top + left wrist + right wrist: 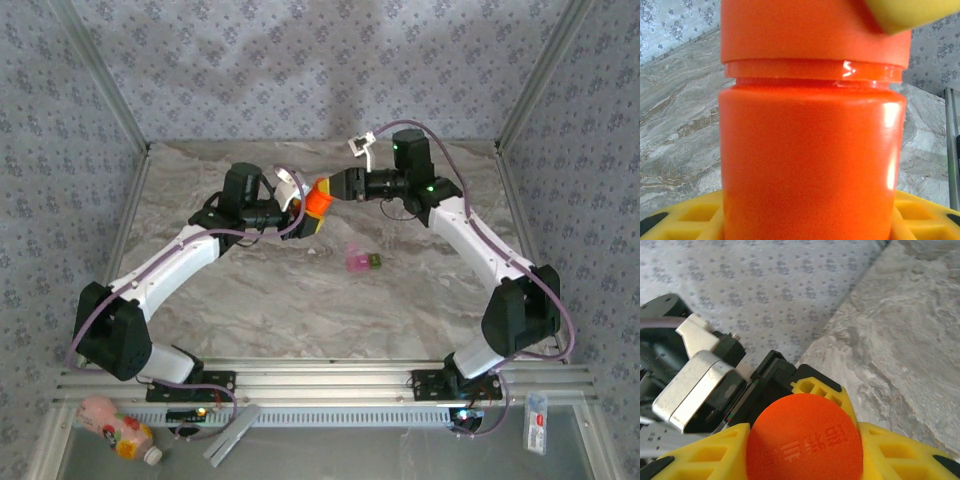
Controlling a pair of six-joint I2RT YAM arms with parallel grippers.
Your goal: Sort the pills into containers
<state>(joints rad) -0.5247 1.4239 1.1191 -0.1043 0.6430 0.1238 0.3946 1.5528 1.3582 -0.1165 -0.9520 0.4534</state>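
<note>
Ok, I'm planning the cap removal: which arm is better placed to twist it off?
Right. The right pincer hugs the cap on both sides, while the left pincer holds the orange bottle by its body, so it probably serves best as the anchor.

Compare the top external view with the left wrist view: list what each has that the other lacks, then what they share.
Top external adds: both arms, and the pink-and-green pill case lying on the marbled tabletop, apart from the claws. Left wrist adds: the seam between the orange pill bottle's cap and body, close up. Shared: that bottle, gripped low by the left claw with the right claw on its cap, and the tabletop.
</note>
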